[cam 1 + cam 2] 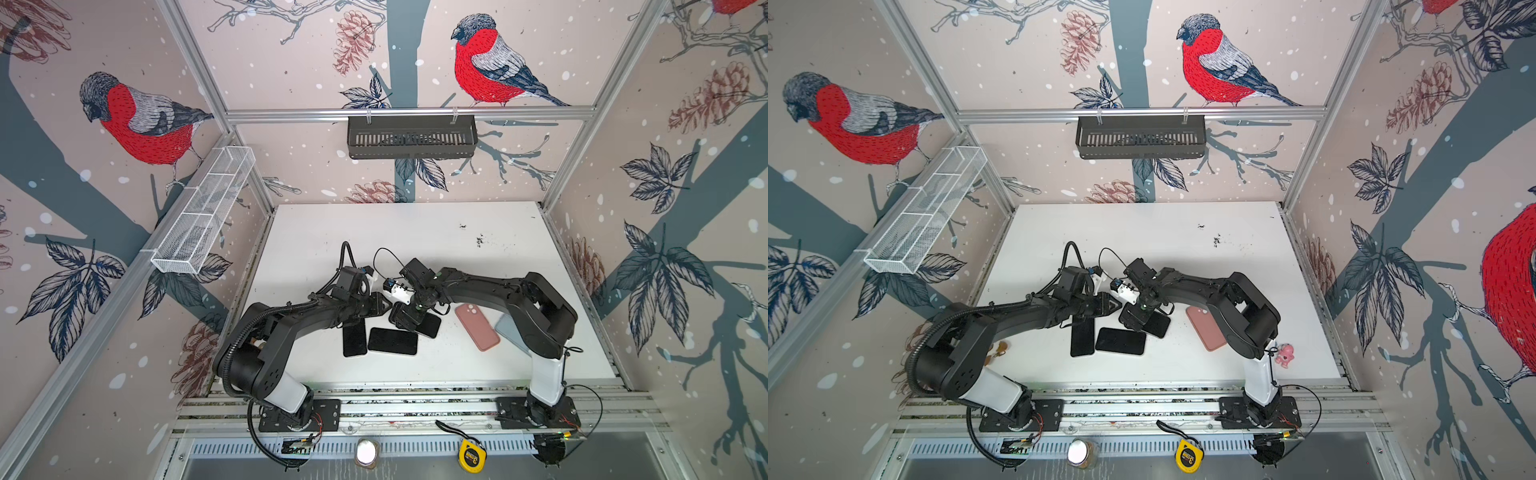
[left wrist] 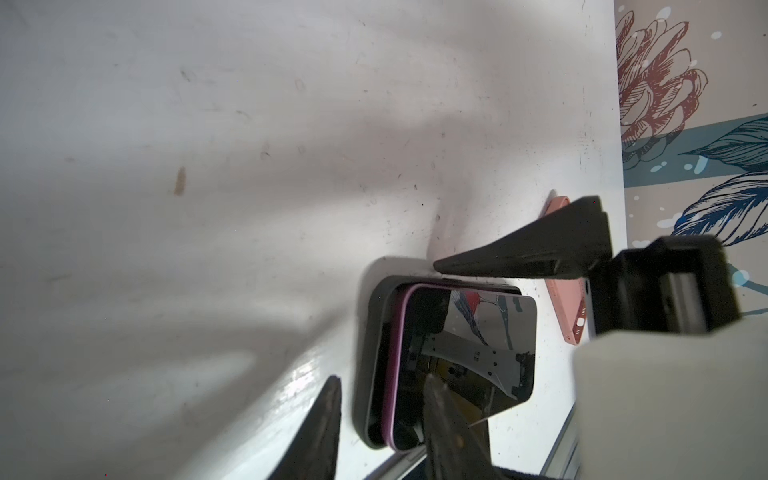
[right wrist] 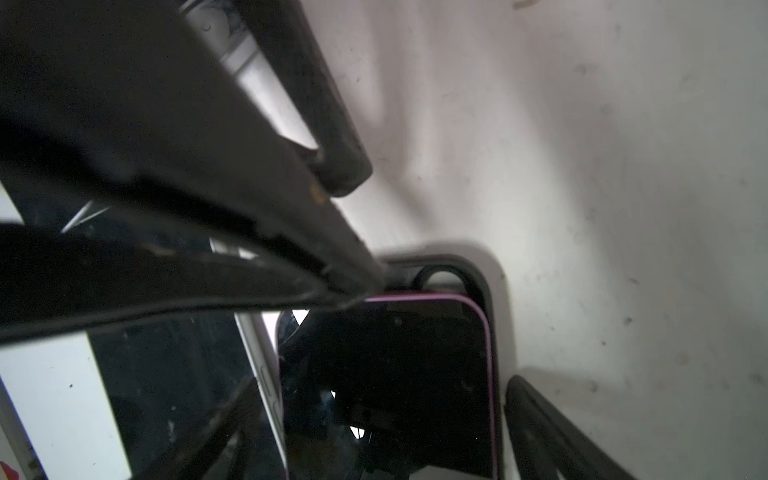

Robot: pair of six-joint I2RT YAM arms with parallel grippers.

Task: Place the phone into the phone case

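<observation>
From here: phone [image 2: 457,332] lies just below mid-frame in both top views, half-seated in the black case [image 2: 372,332] — likely rigid, glassy, slippery; press its edges, not the screen. The left gripper [image 1: 1115,306] is part-open astride the case wall; the right gripper [image 3: 442,334] is spread wide, holding nothing.

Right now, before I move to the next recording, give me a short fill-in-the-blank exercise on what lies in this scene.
1. The phone resting partly in the black case has a ____ rim.
2. The loose case lying further right in both top views, beside the pale blue case, is coloured ____.
3. The tape measure in front of the arm bases is ____.

Missing words: purple; pink; yellow.
</observation>
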